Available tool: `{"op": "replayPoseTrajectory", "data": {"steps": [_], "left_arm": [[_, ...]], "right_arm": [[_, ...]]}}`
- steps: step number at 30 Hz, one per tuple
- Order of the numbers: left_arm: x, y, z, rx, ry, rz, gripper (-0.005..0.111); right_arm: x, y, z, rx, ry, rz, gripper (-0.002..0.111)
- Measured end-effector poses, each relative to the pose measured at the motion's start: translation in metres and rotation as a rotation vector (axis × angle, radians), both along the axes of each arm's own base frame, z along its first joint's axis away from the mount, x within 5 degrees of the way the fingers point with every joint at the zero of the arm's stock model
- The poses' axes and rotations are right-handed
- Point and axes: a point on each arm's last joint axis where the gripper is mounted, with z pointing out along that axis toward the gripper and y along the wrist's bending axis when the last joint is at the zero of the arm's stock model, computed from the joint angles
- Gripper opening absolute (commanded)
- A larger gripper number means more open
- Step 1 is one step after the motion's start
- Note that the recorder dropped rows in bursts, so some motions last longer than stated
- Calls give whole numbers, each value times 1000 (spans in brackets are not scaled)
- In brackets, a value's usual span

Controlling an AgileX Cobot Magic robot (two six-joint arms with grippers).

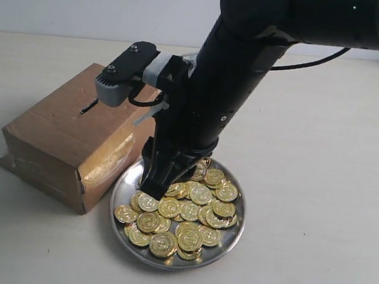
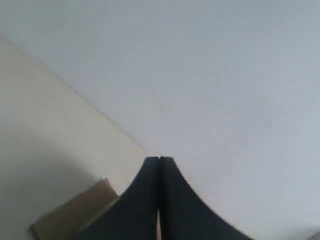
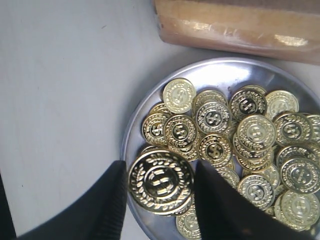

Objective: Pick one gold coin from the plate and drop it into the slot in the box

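Dozens of shiny coins heap the round silver metal plate (image 1: 162, 261) on the pale table (image 1: 320, 198). In the exterior view the brown rectangular cardboard box (image 1: 60, 134) sits just beside the plate at its 10 o'clock. Only that view shows the narrow dark slot (image 1: 87, 108) cut in the box's flat lid. It also shows the right gripper (image 1: 148, 195) held in the air above the plate's upper-left part, clear of the pile, where the arm hides the gap between the fingers.

The right wrist view looks straight into that gap. There the right gripper (image 3: 160, 169) is narrowed to one coin's width, with a single small embossed gold coin (image 3: 161, 184) lying face-up between its black fingers (image 3: 102, 210). The coin's opposite edges meet both fingers, so it looks gripped. Its face carries a mark like a dollar sign inside a wreath, and the neighbouring coins show the same mark.

The left gripper (image 2: 159, 161) shows only in its own wrist view. Its dark fingers (image 2: 142, 200) are pressed together on nothing, facing a blank wall above a corner of cardboard.
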Motion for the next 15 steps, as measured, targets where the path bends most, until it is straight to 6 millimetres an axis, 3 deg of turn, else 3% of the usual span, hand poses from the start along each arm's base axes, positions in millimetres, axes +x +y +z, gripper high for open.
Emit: {"op": "replayPoseTrajectory", "data": {"steps": [2, 5, 8, 9, 11, 15], "left_arm": [[0, -2, 2, -76, 5, -20, 0], [-6, -10, 27, -35, -25, -110, 2], [-6, -15, 59, 56, -34, -164, 22], [-3, -16, 64, 69, -16, -182, 38], [10, -21, 73, 78, 75, -243, 61], [52, -31, 76, 93, 282, -394, 60]], "right_arm": [[0, 0, 0, 0, 0, 0, 26], [0, 0, 0, 1, -2, -1, 26], [0, 0, 0, 1, -2, -1, 26], [0, 0, 0, 1, -2, -1, 26], [0, 0, 0, 1, -2, -1, 26], [0, 0, 0, 2, -3, -1, 26]]}}
